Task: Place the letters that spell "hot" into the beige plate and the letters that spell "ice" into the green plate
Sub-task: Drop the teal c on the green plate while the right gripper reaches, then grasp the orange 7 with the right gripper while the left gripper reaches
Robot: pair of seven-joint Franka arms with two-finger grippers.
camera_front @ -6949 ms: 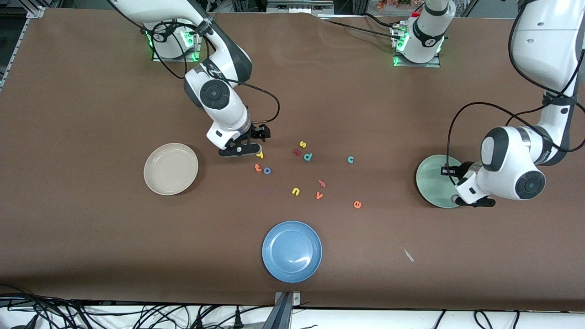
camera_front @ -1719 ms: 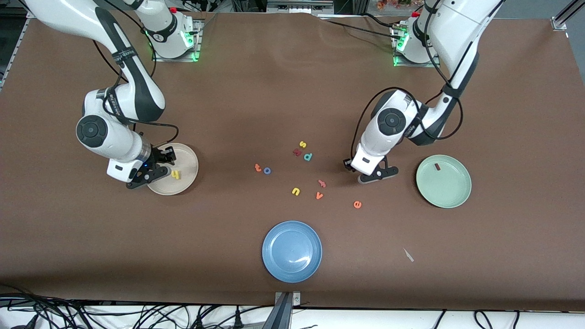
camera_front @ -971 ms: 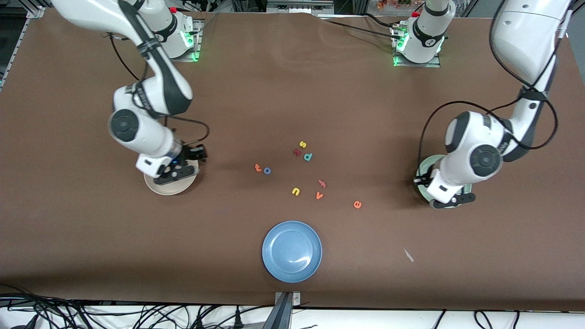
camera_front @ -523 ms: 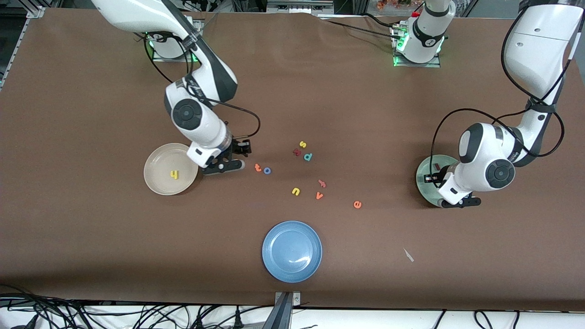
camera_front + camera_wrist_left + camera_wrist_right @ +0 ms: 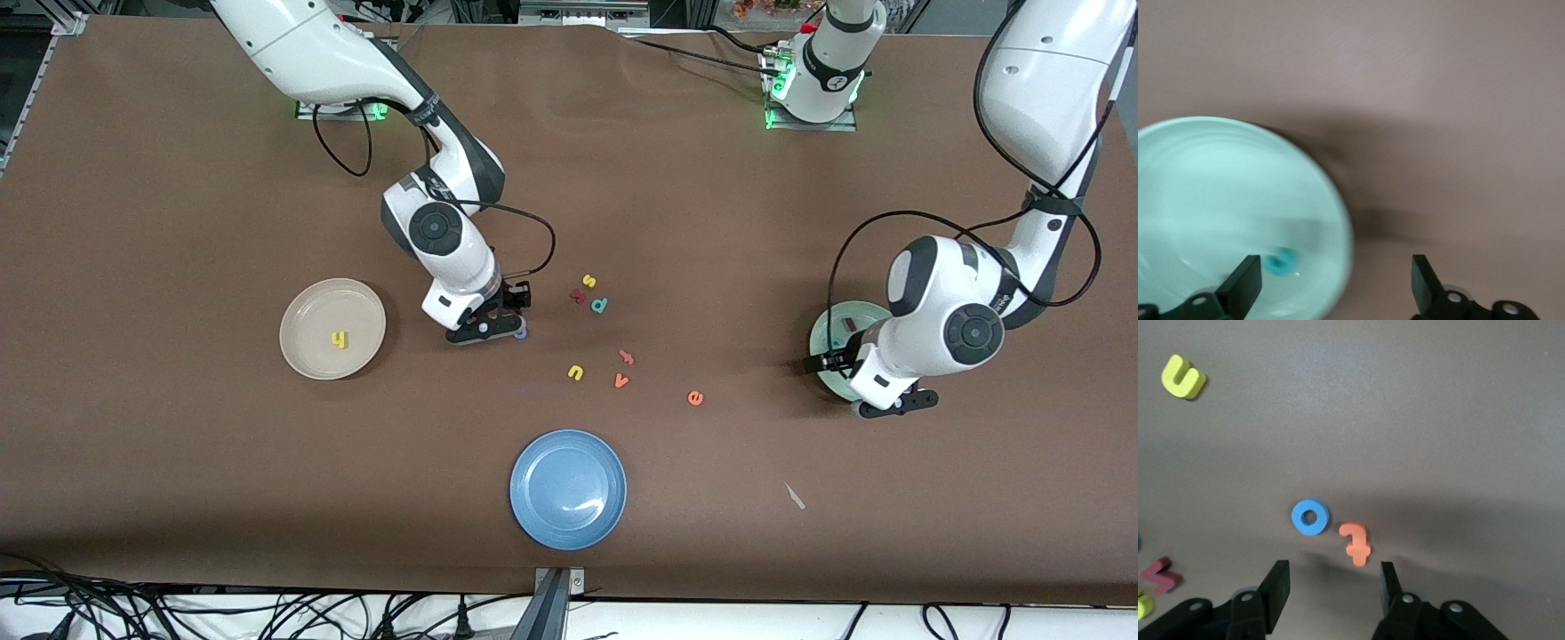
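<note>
The right claw [image 5: 1331, 587] hangs parted over the orange t [image 5: 1356, 543] and blue o [image 5: 1311, 517] — the left claw [image 5: 1335, 283] (spread wide, empty) over the green plate's [image 5: 1338, 220] rim, teal c [image 5: 1281, 261] inside.

Left arm hides most of green plate [image 5: 825, 329]; orange t [image 5: 1356, 543] unseen in front view.

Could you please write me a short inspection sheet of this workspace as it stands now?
Surface: brown table, one small pale scrap.
Job's things: yellow h in beige plate; dark red i and teal c in green plate; blue o, orange t, orange e loose on table.
Clutter: blue plate; yellow u, s, teal d, orange v.
Grippers: right gripper open over o and t; left gripper open at green plate's edge.
Cables: black loops on both arms.
Surroundings: wires below table edge.
</note>
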